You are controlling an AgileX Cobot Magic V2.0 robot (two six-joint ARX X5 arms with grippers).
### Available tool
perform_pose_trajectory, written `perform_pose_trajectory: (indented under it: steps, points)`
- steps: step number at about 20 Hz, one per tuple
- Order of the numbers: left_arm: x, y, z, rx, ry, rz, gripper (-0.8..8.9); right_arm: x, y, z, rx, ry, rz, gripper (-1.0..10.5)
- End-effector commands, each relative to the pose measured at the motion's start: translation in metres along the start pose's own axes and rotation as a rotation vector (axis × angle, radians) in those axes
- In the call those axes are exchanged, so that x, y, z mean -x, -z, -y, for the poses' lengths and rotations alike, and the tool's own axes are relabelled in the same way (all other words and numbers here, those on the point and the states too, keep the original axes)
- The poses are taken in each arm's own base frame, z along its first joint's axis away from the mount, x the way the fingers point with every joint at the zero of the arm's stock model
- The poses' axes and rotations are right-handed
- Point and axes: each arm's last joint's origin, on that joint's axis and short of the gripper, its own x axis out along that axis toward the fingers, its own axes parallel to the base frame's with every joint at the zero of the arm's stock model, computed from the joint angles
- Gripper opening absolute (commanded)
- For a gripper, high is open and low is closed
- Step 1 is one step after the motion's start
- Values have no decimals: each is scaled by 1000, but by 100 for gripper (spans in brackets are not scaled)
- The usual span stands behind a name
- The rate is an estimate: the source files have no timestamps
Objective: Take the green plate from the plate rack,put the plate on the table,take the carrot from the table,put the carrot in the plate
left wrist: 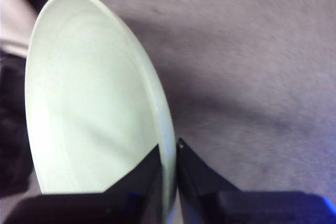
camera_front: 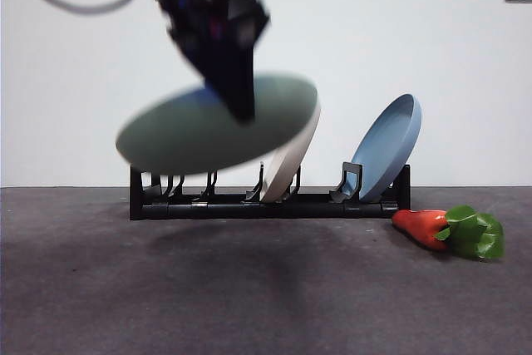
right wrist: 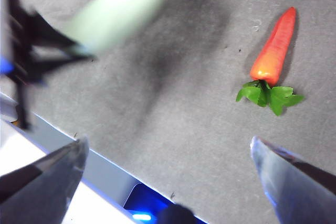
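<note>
Item: green plate [camera_front: 179, 135], airborne above the table [camera_front: 249, 305], clear of the plate rack [camera_front: 266, 205]. We judge it light, rigid, slick; left gripper [left wrist: 169, 174] pinches its rim. Right gripper [right wrist: 168, 182] gapes, empty, near the carrot [right wrist: 273, 51].

Left hand [left wrist: 169, 169] clamped on the rim of the green plate [left wrist: 89, 103], above the worktop [left wrist: 247, 61].

We note both black jaws rising from the lower edge and closed tight on the plate's rim, one against its pale inner face, the other against its back. We see the plate edge-on and tilted, its raised rim curving away from the jaws. Beyond it lies grey, mottled worktop, somewhat blurred, with a soft shadow. Dark shapes behind the plate's far edge we cannot identify.
</note>
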Motion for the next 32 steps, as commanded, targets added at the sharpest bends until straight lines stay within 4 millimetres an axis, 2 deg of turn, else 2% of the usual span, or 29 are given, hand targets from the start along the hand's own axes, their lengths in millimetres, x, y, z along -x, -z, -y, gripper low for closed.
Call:
perform_pose_trajectory:
  steps: [1, 5, 10, 13, 15, 17, 21, 24, 26, 29, 32]
  points:
    - [-22, 6, 18, -93, 9, -13, -7, 1, -1, 0, 2, 2, 7, 598]
    - [-62, 5, 40, -166, -1, -75, -7, 0, -1, 0, 2, 1, 6, 598]
    - [-91, 9, 55, -184, -1, -126, -8, 0, -1, 0, 1, 1, 6, 598]
    - [-93, 11, 58, -141, 26, -137, 15, 0, -1, 0, 2, 2, 6, 598]
    - [-93, 11, 58, -113, 36, -136, 136, -1, -2, 1, -1, 1, 2, 598]
    - [-93, 11, 58, -114, 36, -137, 198, -2, -3, 1, -4, 0, -3, 598]
    - [-87, 5, 55, -84, 22, -125, 198, -3, -3, 2, -7, 0, -8, 598]
    - [-66, -7, 43, 0, 4, -77, 198, -6, -7, 5, -4, 2, 3, 598]
    - [-39, -17, 30, 99, -10, -18, 198, -15, -13, 11, -14, 8, -1, 598]
    - [19, -27, 7, 274, -5, 120, 198, -39, -28, 29, -50, 54, -19, 598]
    - [83, -24, -14, 458, 58, 322, 198, -78, -41, 52, -87, 91, -67, 598]
